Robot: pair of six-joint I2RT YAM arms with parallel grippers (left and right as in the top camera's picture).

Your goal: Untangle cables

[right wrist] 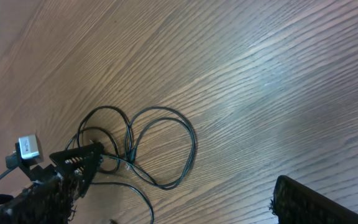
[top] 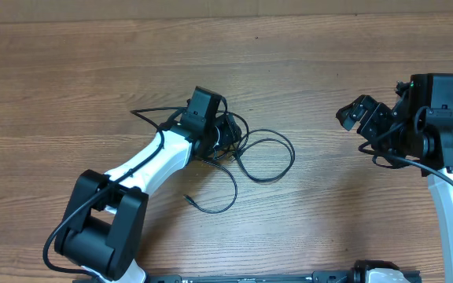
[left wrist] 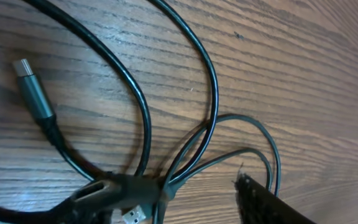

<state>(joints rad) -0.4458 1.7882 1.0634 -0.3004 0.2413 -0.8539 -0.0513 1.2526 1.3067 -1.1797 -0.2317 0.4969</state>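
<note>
Black cords, thin, several: the cables (left wrist: 216,93) lie mid-bench, not yet separated. Nearest the arm bases, one loose tail (top: 187,199) trails clear of the heap, its small end free. Next, the knot (left wrist: 161,186), where several strands cross and bunch near a grey plug (left wrist: 33,99). The left gripper (top: 215,140) sits right over it, and its jaws are closing but not yet pinching a strand. Beyond, open loops fan toward the right. Farthest, the right gripper (top: 354,112) hangs well apart over bare bench (top: 329,47), jaws spread, holding nothing. Judgement: early stage; expect most of the untangling ahead of you.
</note>
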